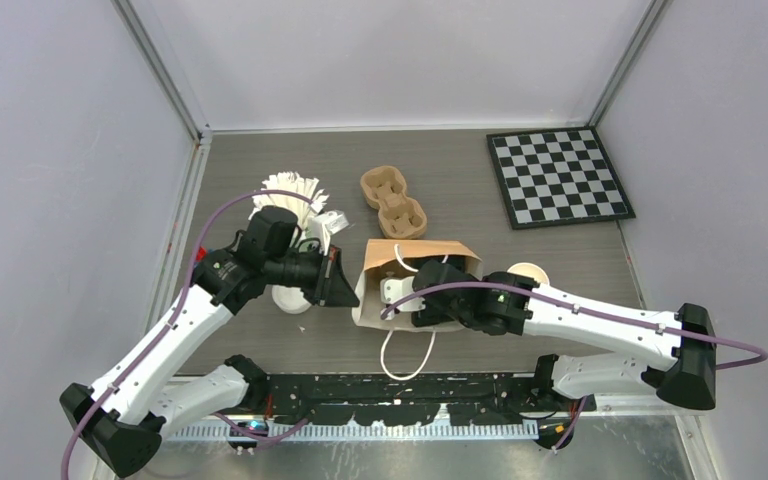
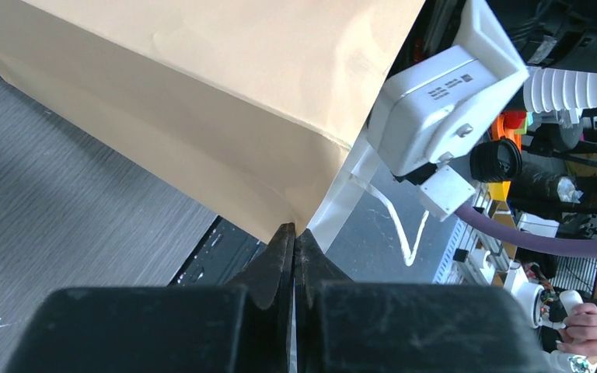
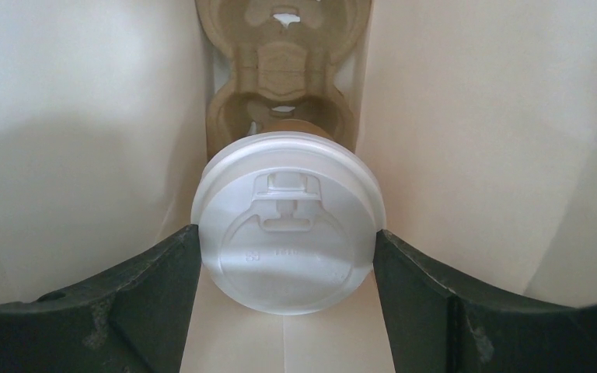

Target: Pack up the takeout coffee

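1. We see a dark grey wood-grain table (image 1: 460, 165) boxed in by pale lilac wall panels (image 1: 50, 150) on the left, back and right. Aluminium frame posts (image 1: 160, 65) rise at the back corners, and a black rail (image 1: 410, 388) runs along the near edge by the arm bases.
2. At the left, a fanned stack of white pieces (image 1: 290, 190) stands near the left wall, with the left arm crossing just in front of it.
3. The left gripper (image 2: 294, 233) has its jaws pressed together on the mouth edge of a brown kraft paper bag (image 1: 425, 258). The bag lies mid-table, and its white looped handle (image 1: 405, 355) trails toward the rail.
4. Behind the bag, and apart from it, a moulded brown cardboard two-cup carrier (image 1: 393, 202) rests on the table. A stretch of bare tabletop lies between it and the board at the right.
5. The right gripper (image 3: 286, 235) is inside the bag. Its jaws stand wide, touching either side of the takeout coffee (image 3: 286, 206), a small brown kraft paper cup capped by a round white plastic lid. The bag's pale inner walls close in on both sides of the fingers.
6. A second moulded cardboard carrier (image 3: 284, 70) fills the bag's far end. The cup's base points at it, but we cannot tell whether it is seated in a well.
7. A lidless brown paper cup with a white interior (image 1: 527, 272) stands just behind the right forearm.
8. A black-and-white chequered board (image 1: 558, 178) lies in the back right corner, close to the right wall and well apart from the bag.
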Motion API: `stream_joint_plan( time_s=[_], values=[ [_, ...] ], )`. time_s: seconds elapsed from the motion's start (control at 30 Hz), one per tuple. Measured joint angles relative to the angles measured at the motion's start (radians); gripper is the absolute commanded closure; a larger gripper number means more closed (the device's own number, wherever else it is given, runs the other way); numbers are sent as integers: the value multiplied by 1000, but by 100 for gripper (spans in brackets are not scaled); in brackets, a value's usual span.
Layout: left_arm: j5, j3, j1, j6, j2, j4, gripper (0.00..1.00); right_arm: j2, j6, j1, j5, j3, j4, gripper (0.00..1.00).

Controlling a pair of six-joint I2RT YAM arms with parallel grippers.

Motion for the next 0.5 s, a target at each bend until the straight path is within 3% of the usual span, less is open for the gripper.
stream_joint_plan(
  time_s=[0.5],
  values=[
    [21,-7,0,-11,-21,0,100,4,-37,-1,-4,-39,68,29]
  ],
)
